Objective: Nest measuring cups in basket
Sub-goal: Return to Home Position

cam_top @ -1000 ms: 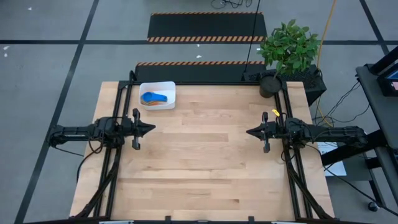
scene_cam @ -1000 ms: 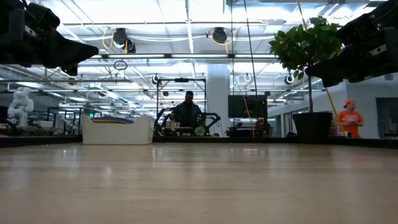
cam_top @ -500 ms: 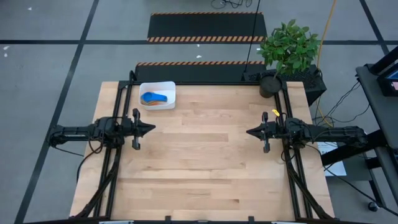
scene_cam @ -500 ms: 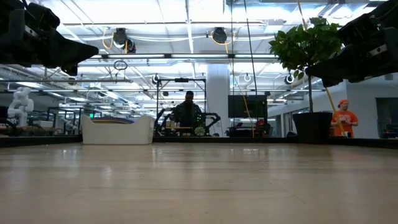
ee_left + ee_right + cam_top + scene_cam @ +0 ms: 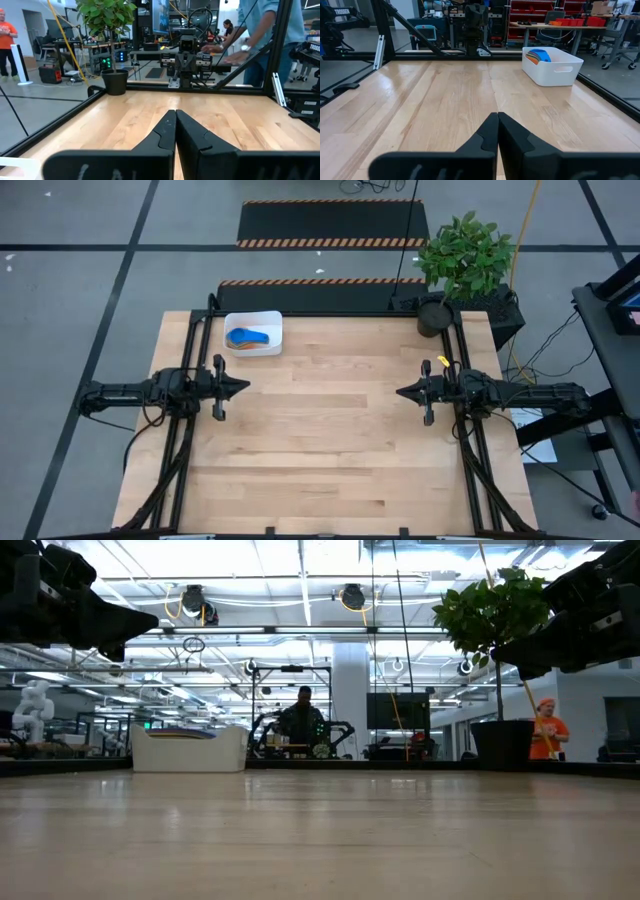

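Observation:
The white basket (image 5: pixel 254 333) stands on the table near its far left corner; it also shows in the right wrist view (image 5: pixel 552 66) and the low view (image 5: pixel 189 750). Inside it the measuring cups (image 5: pixel 247 337) lie nested, a light blue one on top with orange showing beneath (image 5: pixel 540 55). My left gripper (image 5: pixel 246 387) hovers shut over the table's left side, well nearer than the basket. My right gripper (image 5: pixel 399 392) hovers shut over the right side. Both point toward the table's middle and touch nothing.
A potted plant (image 5: pixel 462 260) stands at the table's far right corner. A black frame (image 5: pixel 330 311) runs along the far edge and both sides. Bare wood (image 5: pixel 320 430) lies between the grippers. People stand in the room beyond (image 5: pixel 545 728).

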